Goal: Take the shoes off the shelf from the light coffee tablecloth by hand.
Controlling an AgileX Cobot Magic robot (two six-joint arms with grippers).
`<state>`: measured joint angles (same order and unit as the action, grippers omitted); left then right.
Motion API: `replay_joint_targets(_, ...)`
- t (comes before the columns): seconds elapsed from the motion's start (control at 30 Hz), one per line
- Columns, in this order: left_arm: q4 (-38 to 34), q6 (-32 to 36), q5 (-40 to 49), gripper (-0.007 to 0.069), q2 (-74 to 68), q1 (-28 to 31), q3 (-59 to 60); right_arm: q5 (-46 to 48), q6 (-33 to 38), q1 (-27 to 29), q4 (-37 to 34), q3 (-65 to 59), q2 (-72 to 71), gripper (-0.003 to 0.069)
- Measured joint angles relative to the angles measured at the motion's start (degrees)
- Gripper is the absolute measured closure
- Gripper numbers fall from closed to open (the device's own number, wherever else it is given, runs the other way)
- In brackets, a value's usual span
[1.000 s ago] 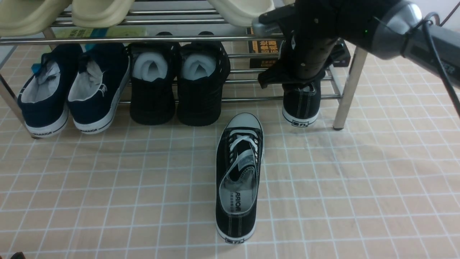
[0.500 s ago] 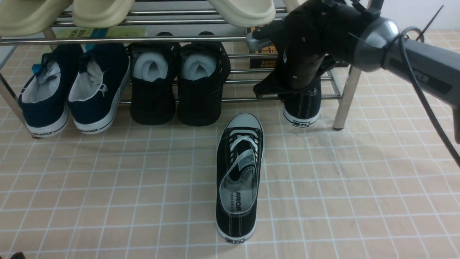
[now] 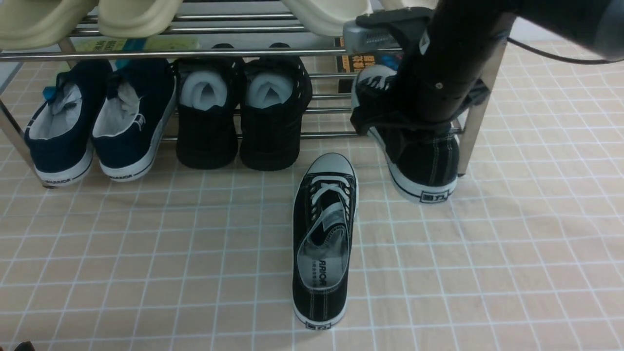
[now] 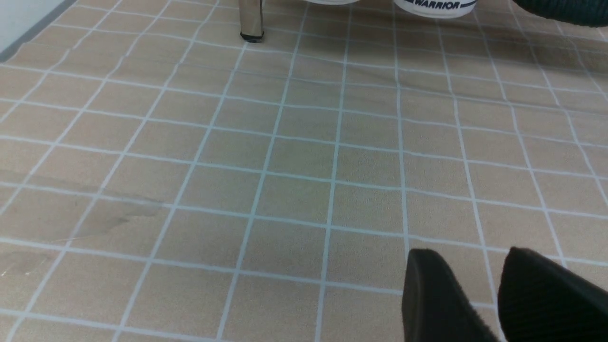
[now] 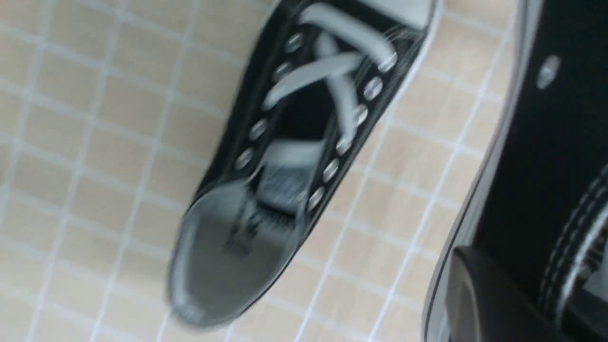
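Observation:
One black canvas sneaker (image 3: 322, 234) with white laces lies on the light coffee tablecloth (image 3: 146, 268) in front of the chrome shelf (image 3: 195, 52), toe toward the shelf. It also shows in the right wrist view (image 5: 285, 142). My right gripper (image 3: 407, 122) is shut on the side wall of the second black sneaker (image 3: 424, 163), which is tilted with its heel out in front of the shelf's right leg. The right wrist view shows that gripper (image 5: 536, 304) clamping that sneaker (image 5: 546, 142). My left gripper (image 4: 468, 285) is open and empty over the tablecloth (image 4: 285, 166), out of the front view.
A navy pair (image 3: 97, 122) and an all-black pair stuffed with paper (image 3: 243, 117) sit on the lower tier. Cream slippers (image 3: 136, 14) rest on the upper tier. A black box (image 3: 356, 61) lies behind. A shelf leg (image 4: 251, 19) stands ahead of the left gripper.
My right gripper has pulled the second black sneaker out from the lower tier toward me; its heel now sits well in front of the shelf. The other sneaker has not moved.

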<state>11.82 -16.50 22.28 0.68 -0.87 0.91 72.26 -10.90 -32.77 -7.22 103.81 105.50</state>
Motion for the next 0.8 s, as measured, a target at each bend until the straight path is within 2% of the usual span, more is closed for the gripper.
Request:
replay_joint_targets(0.1,0.00,0.00,0.00,0.0382,0.00,0.00,0.00,-0.15,0.34,-1.62,-1.65,-7.43,-4.80,0.0650)
replay_joint_targets(0.33,0.00,0.00,0.00,0.0382,0.00,0.00,0.00,-0.04,-0.62,-3.12,-0.90,-15.89,-6.55,0.0649)
replay_joint_targets(0.5,0.00,0.00,0.00,0.0382,0.00,0.00,0.00,-0.34,-2.55,-3.28,1.24,-17.23,-6.36,0.0648)
replay_joint_targets(0.63,0.00,0.00,0.00,0.0382,0.00,0.00,0.00,-3.92,-7.16,-3.30,4.79,-17.25,-5.35,0.0645)
replay_joint_targets(0.8,0.00,0.00,0.00,0.0382,0.00,0.00,0.00,-8.21,-10.16,-3.47,3.70,-17.31,-3.38,0.0643)
